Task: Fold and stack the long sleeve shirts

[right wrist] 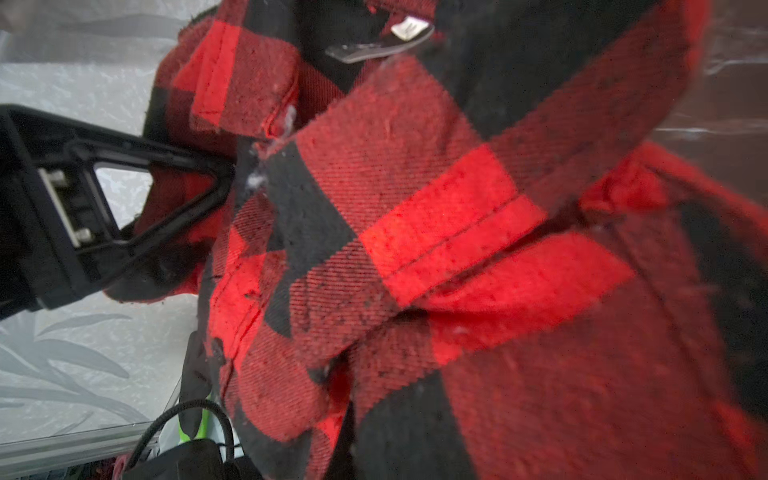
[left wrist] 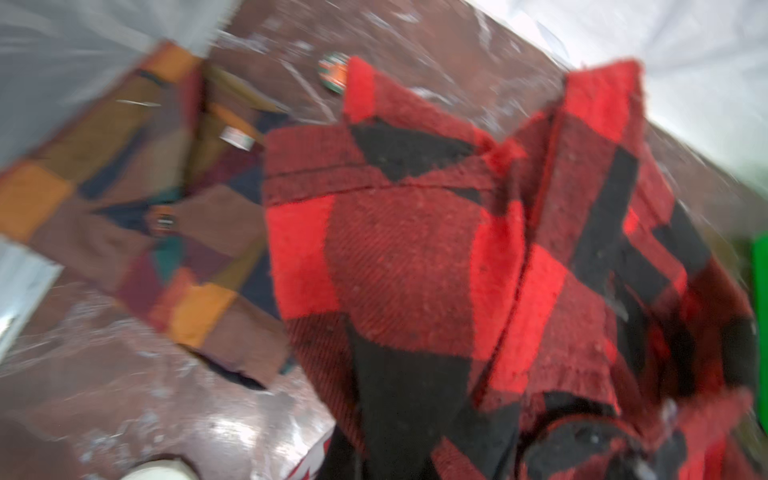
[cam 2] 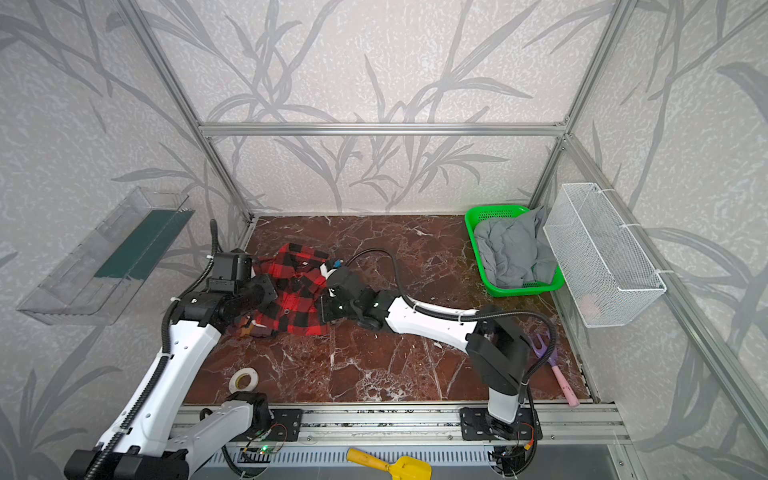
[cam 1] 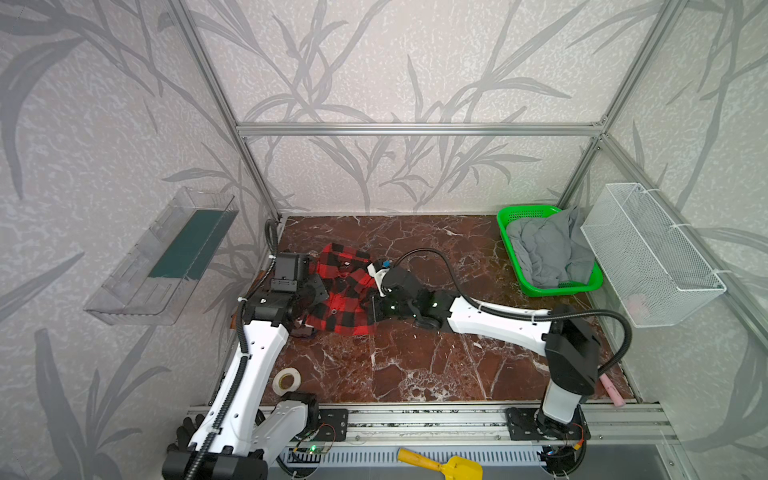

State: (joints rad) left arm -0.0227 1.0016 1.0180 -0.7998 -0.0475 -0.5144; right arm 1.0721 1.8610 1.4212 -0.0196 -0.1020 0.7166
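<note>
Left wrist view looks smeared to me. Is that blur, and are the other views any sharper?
Left wrist: motion blur throughout, with the plaid shirt smeared most and the red shirt less. Right wrist: the red shirt's weave reads sharp mid-frame and softer toward the edges. Both top views: sharp and evenly lit.

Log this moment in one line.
left gripper: shut on red shirt | right gripper: shut on red shirt | plaid shirt: on table

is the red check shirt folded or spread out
Folded, loosely: the red-and-black shirt is a compact bundle in both top views, no sleeve spread; a cuff lies across its body.
</note>
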